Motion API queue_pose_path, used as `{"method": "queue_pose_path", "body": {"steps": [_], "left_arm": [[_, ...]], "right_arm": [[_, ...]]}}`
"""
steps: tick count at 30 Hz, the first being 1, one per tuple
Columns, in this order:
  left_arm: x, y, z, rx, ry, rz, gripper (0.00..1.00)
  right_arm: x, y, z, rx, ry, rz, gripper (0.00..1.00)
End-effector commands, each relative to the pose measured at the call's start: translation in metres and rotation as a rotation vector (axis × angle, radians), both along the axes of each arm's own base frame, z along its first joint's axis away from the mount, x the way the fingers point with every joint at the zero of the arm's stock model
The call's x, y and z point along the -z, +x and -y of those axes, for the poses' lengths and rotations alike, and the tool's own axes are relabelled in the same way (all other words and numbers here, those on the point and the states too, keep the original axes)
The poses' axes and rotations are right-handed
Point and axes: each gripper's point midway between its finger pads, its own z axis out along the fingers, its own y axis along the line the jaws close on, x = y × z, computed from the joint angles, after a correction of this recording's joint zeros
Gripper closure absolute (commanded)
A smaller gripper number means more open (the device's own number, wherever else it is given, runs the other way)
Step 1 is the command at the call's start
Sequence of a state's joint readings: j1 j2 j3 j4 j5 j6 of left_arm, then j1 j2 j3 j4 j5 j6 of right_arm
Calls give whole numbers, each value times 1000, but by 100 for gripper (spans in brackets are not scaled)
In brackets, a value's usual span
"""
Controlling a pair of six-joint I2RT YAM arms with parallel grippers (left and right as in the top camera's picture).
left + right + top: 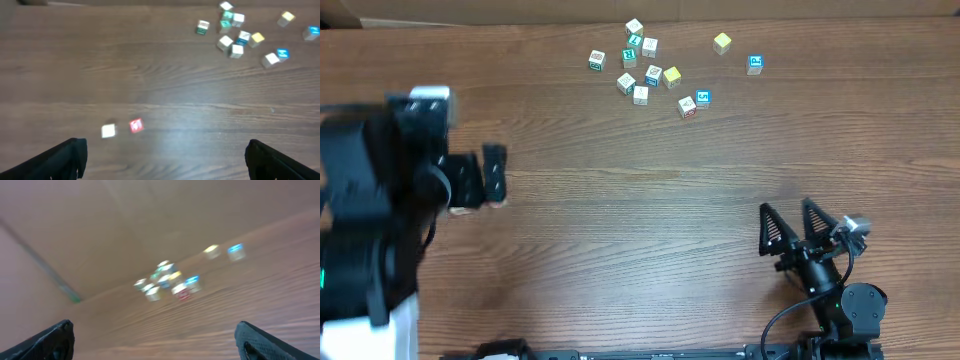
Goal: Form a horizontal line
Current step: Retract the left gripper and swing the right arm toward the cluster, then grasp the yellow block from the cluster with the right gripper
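Observation:
In the left wrist view a cream-white cube (108, 131) and a red-marked cube (136, 125) lie side by side on the wood, a small gap between them. They sit just ahead of my left gripper (162, 162), which is open wide and holds nothing. From overhead the left gripper (485, 182) is at the table's left and its arm covers most of both cubes. A yellow cube (672, 77) lies in the loose cluster at the far centre. My right gripper (785, 207) is open and empty at the near right, far from every cube.
Several more letter cubes (640, 60) are scattered at the far centre, blurred in the right wrist view (170, 280). Another yellow cube (722, 42) and a blue one (755, 63) lie apart to their right. The left arm's bulk (360, 220) fills the left edge.

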State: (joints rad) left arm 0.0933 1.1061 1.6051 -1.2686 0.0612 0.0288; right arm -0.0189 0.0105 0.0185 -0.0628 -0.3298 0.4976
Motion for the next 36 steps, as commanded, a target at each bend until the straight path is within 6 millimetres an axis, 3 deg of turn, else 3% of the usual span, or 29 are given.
{"method": "queue_pose_path", "body": {"steps": [1, 5, 7, 14, 21, 25, 31, 36], "left_arm": [[22, -33, -31, -200, 76, -31, 0], [45, -60, -34, -303, 17, 9, 1], [53, -73, -37, -343, 12, 30, 1], [47, -97, -52, -476, 15, 95, 0], [52, -111, -64, -578, 28, 78, 1], [60, -117, -59, -560, 20, 30, 1], [63, -119, -57, -552, 14, 17, 0], [63, -119, -57, -552, 14, 17, 1]], "right_arm": [[-2, -20, -41, -268, 111, -34, 0], [7, -27, -51, -336, 129, -131, 0], [-2, -24, -51, -336, 92, -142, 0], [-18, -3, -45, -321, -84, -321, 0], [-41, 50, -31, -312, -202, -649, 0], [-65, 85, -38, -362, -168, -689, 0], [-51, 134, -42, -366, -170, -632, 0], [-15, 173, -53, -261, -296, -710, 0]]}}
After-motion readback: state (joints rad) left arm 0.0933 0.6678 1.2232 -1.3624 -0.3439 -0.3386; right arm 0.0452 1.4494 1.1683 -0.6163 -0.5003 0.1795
